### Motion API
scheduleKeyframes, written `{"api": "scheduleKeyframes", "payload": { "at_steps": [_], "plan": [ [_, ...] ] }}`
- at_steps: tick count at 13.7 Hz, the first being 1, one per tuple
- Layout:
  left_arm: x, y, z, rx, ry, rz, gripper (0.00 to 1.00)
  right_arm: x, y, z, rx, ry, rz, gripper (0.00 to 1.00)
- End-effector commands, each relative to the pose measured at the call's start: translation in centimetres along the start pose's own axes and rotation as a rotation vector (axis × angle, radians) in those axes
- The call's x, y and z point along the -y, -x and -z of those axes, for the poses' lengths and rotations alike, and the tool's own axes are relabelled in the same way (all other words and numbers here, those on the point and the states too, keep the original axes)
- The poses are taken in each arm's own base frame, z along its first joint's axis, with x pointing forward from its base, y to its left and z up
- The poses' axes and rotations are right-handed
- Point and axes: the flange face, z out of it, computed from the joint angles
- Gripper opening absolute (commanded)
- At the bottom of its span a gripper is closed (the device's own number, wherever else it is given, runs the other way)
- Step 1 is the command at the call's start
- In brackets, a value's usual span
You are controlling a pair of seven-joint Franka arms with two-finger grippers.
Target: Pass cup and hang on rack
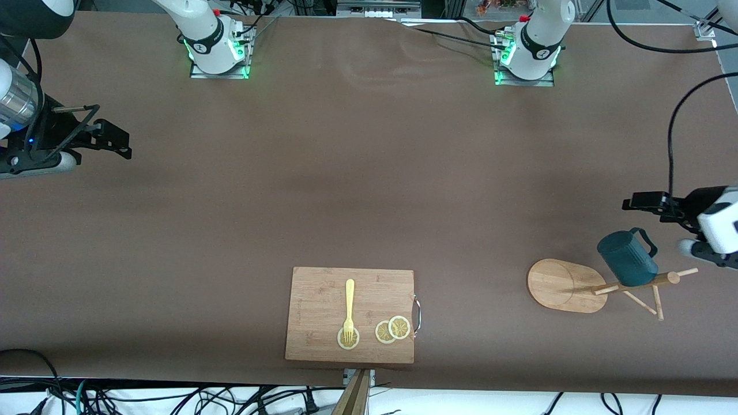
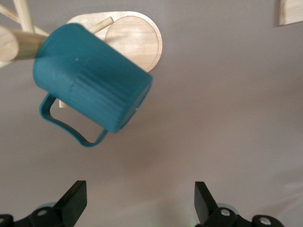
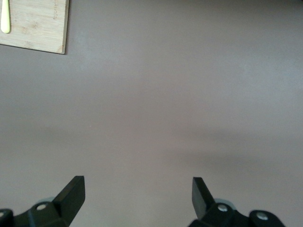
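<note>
The dark teal cup point(image 1: 625, 259) hangs on a peg of the light wooden rack point(image 1: 562, 285), which stands toward the left arm's end of the table. In the left wrist view the cup point(image 2: 90, 85) hangs tilted with its handle free, in front of the rack's pole point(image 2: 19, 45) and over its oval base point(image 2: 137, 40). My left gripper point(image 1: 631, 204) is open and empty, a little apart from the cup; its jaws point(image 2: 140, 189) hold nothing. My right gripper point(image 1: 118, 138) is open and empty over bare table at the right arm's end, also seen in its wrist view point(image 3: 138, 185).
A bamboo cutting board point(image 1: 350, 314) lies near the table's front edge in the middle, with a yellow fork point(image 1: 349, 308) and lemon slices point(image 1: 392, 329) on it. A corner of the board shows in the right wrist view point(image 3: 38, 23). Cables run along the table's edges.
</note>
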Motion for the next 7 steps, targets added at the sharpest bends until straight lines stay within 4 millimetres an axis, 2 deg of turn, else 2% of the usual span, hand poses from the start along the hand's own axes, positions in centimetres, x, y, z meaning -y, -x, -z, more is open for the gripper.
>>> {"api": "scheduleKeyframes", "payload": {
  "at_steps": [1, 3, 5, 6, 7],
  "plan": [
    [-4.2, 0.1, 1.4, 0.003, -0.123, -0.023, 1.00, -0.2, -0.3, 0.5, -0.010, -0.004, 0.013, 1.00],
    [-5.9, -0.5, 1.7, -0.023, -0.143, -0.050, 1.00, -0.2, -0.3, 0.5, -0.010, -0.004, 0.013, 1.00],
    [-7.6, -0.1, 2.9, -0.061, -0.152, -0.073, 1.00, -0.2, -0.3, 0.5, -0.010, -0.004, 0.013, 1.00],
    [-10.0, 0.5, 3.6, -0.099, -0.191, -0.102, 1.00, -0.2, -0.3, 0.5, -0.009, -0.004, 0.013, 1.00],
    [-10.6, 1.5, 3.8, -0.134, -0.208, -0.095, 1.00, -0.2, -0.3, 0.5, -0.010, -0.004, 0.013, 1.00]
  ]
}}
